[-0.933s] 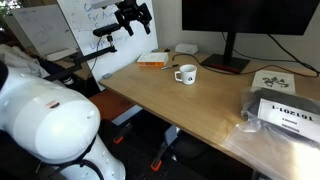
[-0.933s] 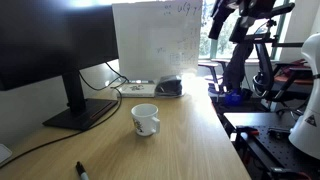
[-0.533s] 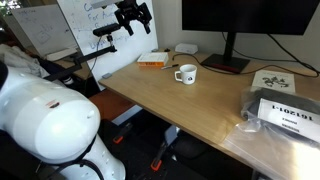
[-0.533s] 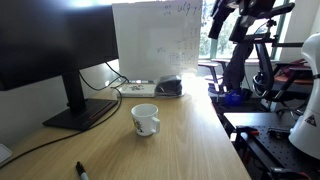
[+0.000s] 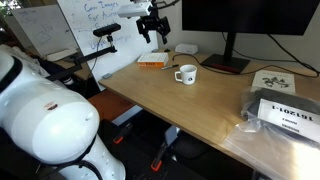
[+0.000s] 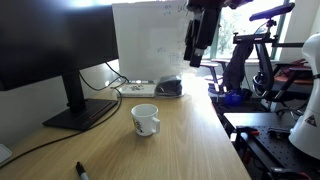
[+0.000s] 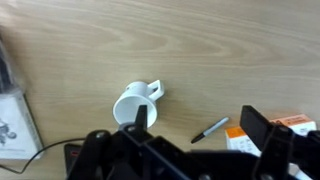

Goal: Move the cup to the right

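On the wooden desk [image 5: 200, 110], a white cup [image 5: 186, 74] stands upright near the monitor stand [image 5: 228, 64]. High above, well apart from it, hangs the gripper [image 5: 152, 27], fingers [image 7: 255, 125] spread wide, holding nothing.

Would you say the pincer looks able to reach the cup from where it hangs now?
Probably yes: the pincer hangs open above the desk, and the cup stands alone with bare wood around it; nothing lies between them.

Desk layout, quick rundown

Cup [image 5: 186, 74] sits on the desk [image 5: 180, 115] near the monitor stand [image 5: 227, 64], pen [image 7: 210, 130] lying near it, gripper [image 5: 152, 35] up above, well apart.
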Controlling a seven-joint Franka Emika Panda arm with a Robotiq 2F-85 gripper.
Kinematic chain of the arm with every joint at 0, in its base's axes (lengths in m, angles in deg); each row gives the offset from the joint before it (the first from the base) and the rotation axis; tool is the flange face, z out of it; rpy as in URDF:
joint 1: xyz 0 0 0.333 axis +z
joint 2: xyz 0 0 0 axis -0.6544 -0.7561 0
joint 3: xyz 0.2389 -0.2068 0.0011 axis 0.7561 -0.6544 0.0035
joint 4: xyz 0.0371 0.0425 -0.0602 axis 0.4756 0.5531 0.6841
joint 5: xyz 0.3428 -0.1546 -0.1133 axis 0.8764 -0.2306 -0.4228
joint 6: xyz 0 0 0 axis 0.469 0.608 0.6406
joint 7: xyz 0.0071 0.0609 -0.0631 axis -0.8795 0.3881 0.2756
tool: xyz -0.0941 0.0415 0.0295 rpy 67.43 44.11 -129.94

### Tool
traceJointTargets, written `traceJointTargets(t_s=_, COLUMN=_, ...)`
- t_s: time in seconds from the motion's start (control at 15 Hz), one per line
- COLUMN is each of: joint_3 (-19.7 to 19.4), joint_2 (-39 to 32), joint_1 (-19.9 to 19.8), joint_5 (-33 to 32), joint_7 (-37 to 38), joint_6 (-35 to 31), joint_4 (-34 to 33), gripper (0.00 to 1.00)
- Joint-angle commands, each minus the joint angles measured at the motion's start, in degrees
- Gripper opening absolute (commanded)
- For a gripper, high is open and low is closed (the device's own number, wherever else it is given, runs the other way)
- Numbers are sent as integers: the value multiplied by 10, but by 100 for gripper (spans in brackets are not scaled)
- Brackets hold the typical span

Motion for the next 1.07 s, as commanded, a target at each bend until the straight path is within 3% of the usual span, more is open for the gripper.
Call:
traceJointTargets(t_s=0.0, joint_3=-24, joint_2=-130, joint_1=-1, joint_5=26, joint_7=-22, joint_6=-3, joint_4=-85, gripper=100)
traceJointTargets(t_s=0.47, joint_3=-29, joint_2=-325, joint_1=-1, joint_5=10, joint_7=21, joint_6=7, joint_4=-227, gripper=100)
traceJointTargets(t_s=1.0, joint_3=-48, joint_2=-429, joint_1=-2, joint_5=10, joint_7=25, joint_6=17, joint_4=-288, gripper=100)
